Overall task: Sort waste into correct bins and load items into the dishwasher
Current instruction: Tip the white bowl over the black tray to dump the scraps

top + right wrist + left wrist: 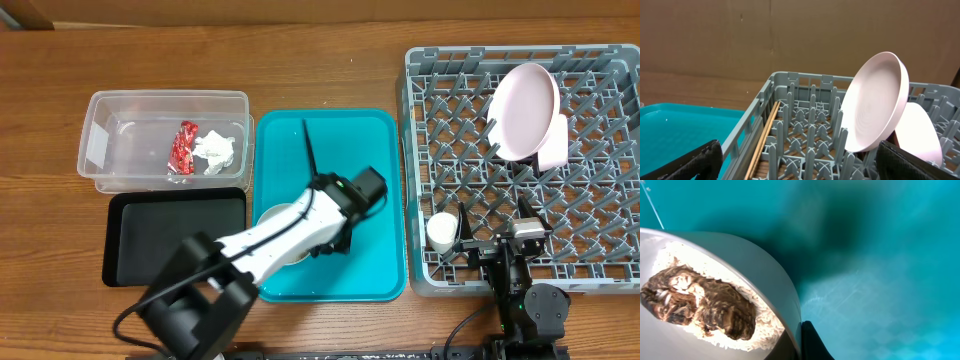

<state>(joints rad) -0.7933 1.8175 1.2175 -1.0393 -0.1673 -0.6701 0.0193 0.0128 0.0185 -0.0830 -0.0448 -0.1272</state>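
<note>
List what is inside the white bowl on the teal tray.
Brownish food scraps sit on pale rice grains in the white bowl; the bowl floor beneath them is hidden.

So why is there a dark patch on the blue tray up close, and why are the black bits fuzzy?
Left wrist view: that patch is a soft shadow on the teal tray beside the white bowl, with pale glare below it. Right wrist view: the right gripper has its jaws too near the lens, so they blur; the pale plate looks sharp.
</note>
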